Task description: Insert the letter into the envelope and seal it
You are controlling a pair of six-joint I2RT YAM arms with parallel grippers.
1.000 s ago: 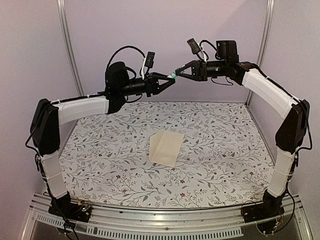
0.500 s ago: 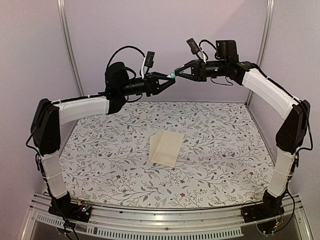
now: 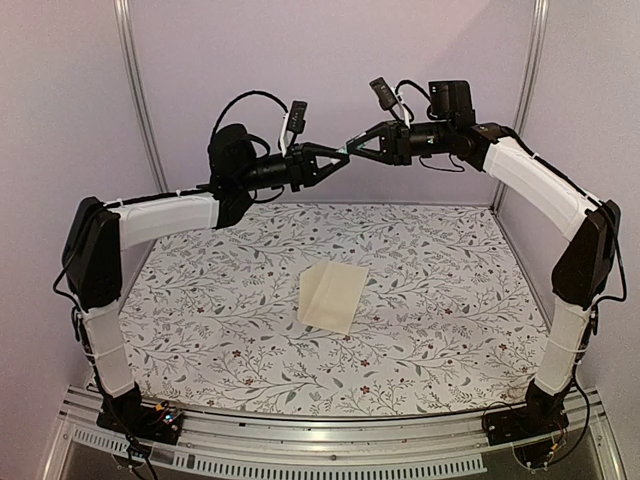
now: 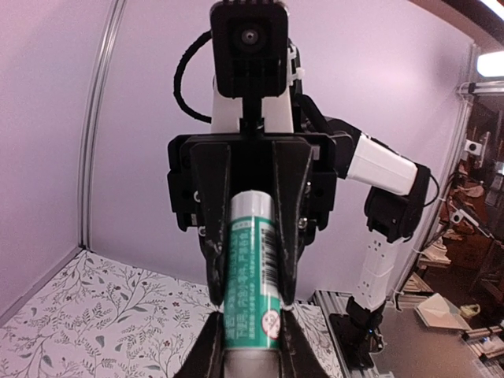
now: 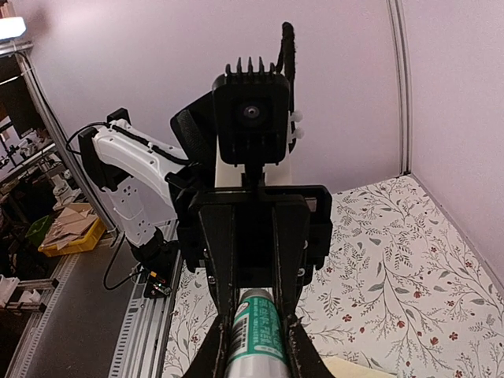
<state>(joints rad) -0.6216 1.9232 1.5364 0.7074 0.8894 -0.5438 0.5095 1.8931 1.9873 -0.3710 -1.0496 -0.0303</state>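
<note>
Top external view shows both arms raised high over the table, the left gripper (image 3: 338, 157) and the right gripper (image 3: 358, 147) meeting tip to tip on a glue stick (image 3: 348, 151), which is only a green speck there. The wrist views show its green and white label with a barcode, and each gripper closed narrowly on one end. The envelope (image 3: 333, 297) lies flat, well below them, at the middle of the floral tablecloth (image 3: 200, 300). Lilac walls (image 3: 200, 60) stand behind. The left wrist view shows a cluttered workshop (image 4: 465, 260) beyond the table.
</note>
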